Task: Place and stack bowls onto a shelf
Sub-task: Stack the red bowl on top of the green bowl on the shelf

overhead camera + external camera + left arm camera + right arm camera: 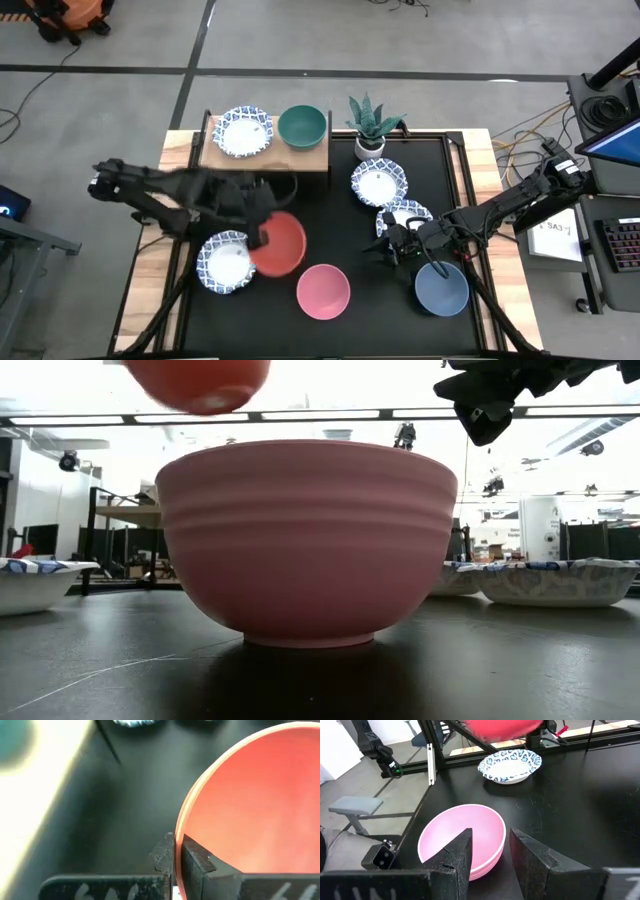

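Left tool pinching red bowl rim (wrist view only), lifted off table

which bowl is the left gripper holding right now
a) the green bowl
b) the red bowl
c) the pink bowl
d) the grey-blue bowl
b: the left gripper is clamped on the rim of the plain deep red bowl, which the low view shows lifted off the black tabletop; the pink bowl and grey-blue bowl sit on the tabletop, and the green bowl is on the light-wood shelf.
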